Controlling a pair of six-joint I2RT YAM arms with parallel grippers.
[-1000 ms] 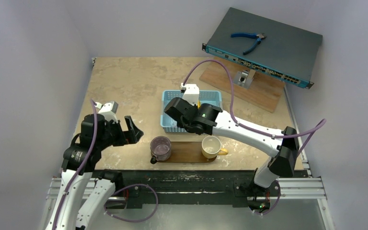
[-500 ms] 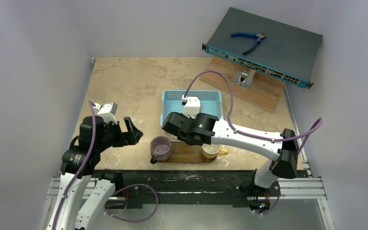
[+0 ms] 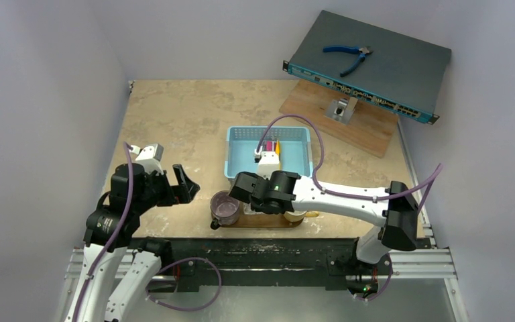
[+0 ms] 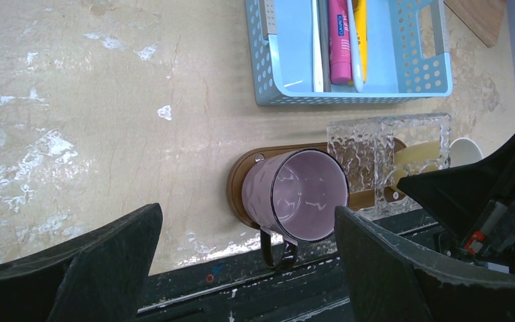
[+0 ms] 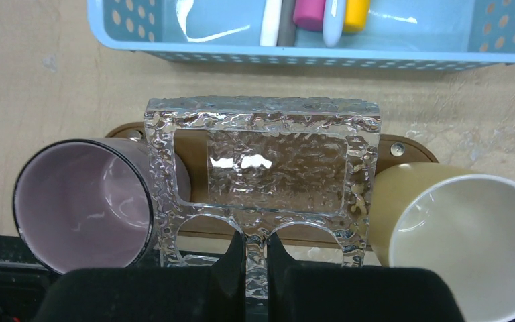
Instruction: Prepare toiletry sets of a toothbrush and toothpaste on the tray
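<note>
Right claw point(image 5: 255, 258) grips the clear holder point(image 5: 268, 161) over the tray point(image 5: 402, 145), between purple cup point(image 5: 84, 201) and cream cup point(image 5: 456, 235); set it level, off both rims. Left claw point(image 4: 248, 221) gapes empty. Tubes point(image 5: 312, 12) and brushes point(image 5: 333, 23) lie in the basket point(image 5: 174, 55).

Light even and diffuse, from overhead. Top view bright, slightly cool in colour; table point(image 3: 174, 114) shows only soft, short shadows under the arms. Right wrist view: white glare spots on the clear textured dish point(image 5: 261, 161), faint sheen inside the purple cup point(image 5: 80, 201), right gripper's fingers point(image 5: 362, 295) black and undetailed. Left wrist view sharp mid-frame; left gripper's fingers point(image 4: 87, 268) soft-focus along the lower edge.
</note>
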